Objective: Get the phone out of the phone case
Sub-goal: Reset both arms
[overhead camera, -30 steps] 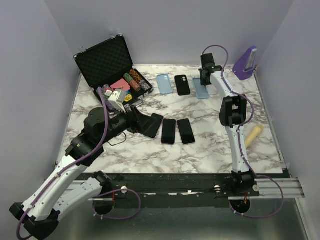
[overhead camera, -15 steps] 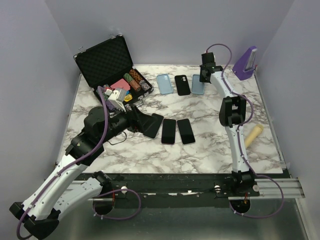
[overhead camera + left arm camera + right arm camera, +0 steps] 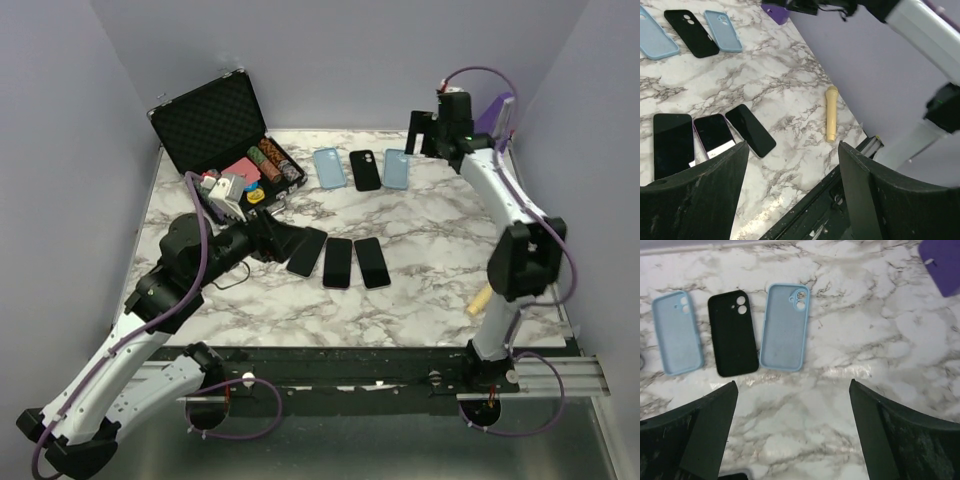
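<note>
Nearest you: left gripper (image 3: 792,149), spread wide, empty, high above three slim black glass-fronted phones (image 3: 338,262). They lie bare, side by side on the veined marble surface (image 3: 430,240), apparently already stripped and kept in their own row.

Farther: three soft moulded phone cases (image 3: 365,169), hollow side up, camera cut-outs showing: pale blue case (image 3: 677,332), matte black case (image 3: 733,333), second pale blue case (image 3: 785,326). Your right gripper (image 3: 792,385) hangs above them, wide, empty.

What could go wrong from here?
1. The open left tool is high above the three phones, which lie close together. Coming down among them may shove them.
2. The right tool hangs open over three cases that look empty, so there is nothing to extract there.
3. The cream cylinder lies near the table edge by the right arm and could get knocked off.
</note>
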Robot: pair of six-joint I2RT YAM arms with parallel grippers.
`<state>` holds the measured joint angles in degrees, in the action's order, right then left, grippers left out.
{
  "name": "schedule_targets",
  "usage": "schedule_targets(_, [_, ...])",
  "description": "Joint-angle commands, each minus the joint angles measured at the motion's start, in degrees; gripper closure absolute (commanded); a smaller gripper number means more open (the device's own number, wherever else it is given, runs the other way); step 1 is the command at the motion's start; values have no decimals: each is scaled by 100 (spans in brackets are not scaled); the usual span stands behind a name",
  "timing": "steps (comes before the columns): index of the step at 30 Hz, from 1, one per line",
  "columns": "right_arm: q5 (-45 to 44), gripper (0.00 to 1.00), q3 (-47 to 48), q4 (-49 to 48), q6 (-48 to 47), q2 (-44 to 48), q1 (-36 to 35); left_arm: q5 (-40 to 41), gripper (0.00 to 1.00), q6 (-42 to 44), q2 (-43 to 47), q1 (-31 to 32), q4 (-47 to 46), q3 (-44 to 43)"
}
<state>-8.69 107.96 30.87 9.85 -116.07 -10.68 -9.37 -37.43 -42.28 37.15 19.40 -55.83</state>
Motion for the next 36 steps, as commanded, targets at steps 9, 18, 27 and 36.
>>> schedule_targets(9, [474,0,-5397,-2823,808,5512,-57,1162,17,438,747,-32,-902,652])
schedule_targets(18, [314,0,-6208,-2270,870,7843,-49,1815,15,640,1292,-6,-1606,960])
schedule_targets(27, [508,0,-6226,-2349,1028,9022,-57,2070,14,851,1626,-14,-1404,749])
schedule_targets(36, [-281,0,-6085,-2130,1344,9005,-57,2228,14,992,1899,-14,-1158,714])
